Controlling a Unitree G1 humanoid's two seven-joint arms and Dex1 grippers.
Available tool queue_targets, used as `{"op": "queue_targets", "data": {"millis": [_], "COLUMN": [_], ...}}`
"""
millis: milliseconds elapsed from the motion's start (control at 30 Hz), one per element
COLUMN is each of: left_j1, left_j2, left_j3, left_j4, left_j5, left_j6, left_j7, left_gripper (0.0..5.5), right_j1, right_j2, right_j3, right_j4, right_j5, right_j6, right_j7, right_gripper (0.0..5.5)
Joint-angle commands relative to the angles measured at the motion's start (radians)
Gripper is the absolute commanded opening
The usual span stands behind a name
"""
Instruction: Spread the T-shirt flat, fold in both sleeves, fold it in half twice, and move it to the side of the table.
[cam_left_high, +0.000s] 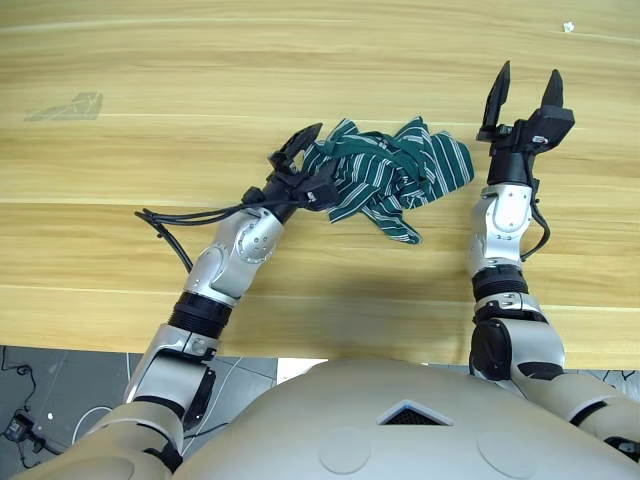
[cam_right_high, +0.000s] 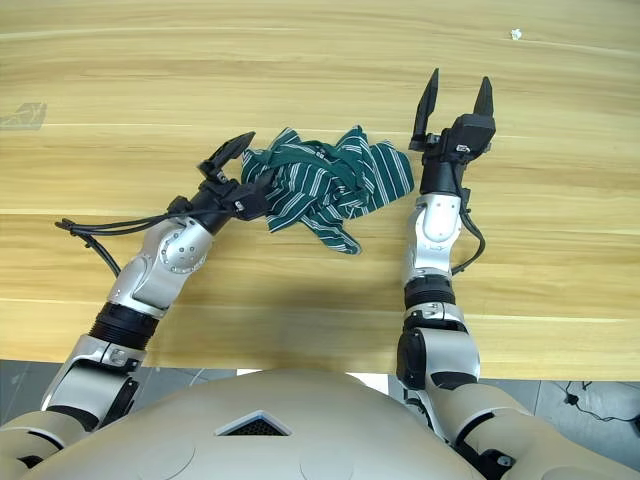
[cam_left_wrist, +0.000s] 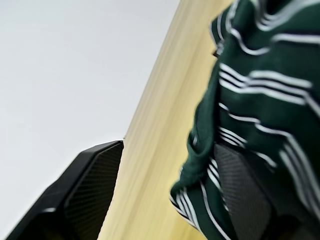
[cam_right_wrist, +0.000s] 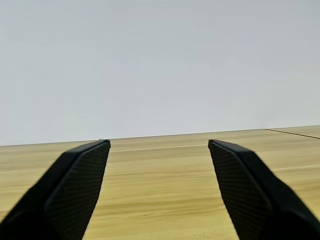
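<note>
**Striped T-shirt lies bunched mid-tabletop, both hands open**

The T-shirt (cam_left_high: 385, 175), dark green with white stripes, lies crumpled in a heap around the middle of the wooden tabletop (cam_left_high: 300, 60), with one loose corner trailing toward the near edge. It is neither spread flat nor folded.

The left hand (cam_left_high: 312, 152) sits at the heap's left edge with its fingers spread wide. In the left wrist view, one finger (cam_left_wrist: 90, 190) stands bare over the wood, while cloth drapes against the other (cam_left_wrist: 240, 190). Nothing is pinched between them.

The right hand (cam_left_high: 528, 80) is just right of the T-shirt and apart from it. Its fingers (cam_right_wrist: 75, 190) point toward the far side, wide open and holding nothing.

A black cable (cam_left_high: 165, 225) loops above the tabletop beside the left arm. A small white scrap (cam_left_high: 568, 27) lies at the far right, and a grey patch (cam_left_high: 65, 107) marks the wood at the far left.
</note>
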Motion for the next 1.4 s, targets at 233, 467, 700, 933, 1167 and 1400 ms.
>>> {"op": "queue_targets", "data": {"millis": [233, 467, 700, 933, 1167, 1400], "left_j1": [-0.097, -0.109, -0.109, -0.117, -0.117, -0.04], "left_j2": [-0.005, 0.001, 0.004, 0.003, 0.006, 0.057], "left_j3": [-0.041, -0.041, -0.031, -0.034, -0.036, 0.046], "left_j4": [0.188, 0.207, 0.198, 0.217, 0.218, -0.103], "left_j5": [0.036, 0.015, 0.007, 0.01, 0.016, -0.113], "left_j6": [-0.013, -0.049, -0.065, -0.071, -0.074, -0.052], "left_j7": [0.035, 0.039, 0.048, 0.054, 0.061, -0.071], "left_gripper": [3.33, 2.54, 1.4, 0.27, 0.01, 0.01], "right_j1": [-0.019, -0.028, -0.04, -0.049, -0.048, 0.152], "right_j2": [0.012, 0.017, 0.02, 0.022, 0.018, -0.096], "right_j3": [0.007, 0.009, 0.008, 0.01, 0.025, 0.204], "right_j4": [0.015, 0.028, 0.051, 0.069, 0.07, -0.279], "right_j5": [-0.005, -0.012, -0.018, -0.021, -0.025, 0.162], "right_j6": [-0.002, -0.005, -0.014, -0.022, -0.036, 0.03], "right_j7": [0.001, -0.004, -0.004, -0.004, 0.022, 0.486], "right_gripper": [3.67, 3.67, 3.67, 3.67, 3.67, 3.67]}}
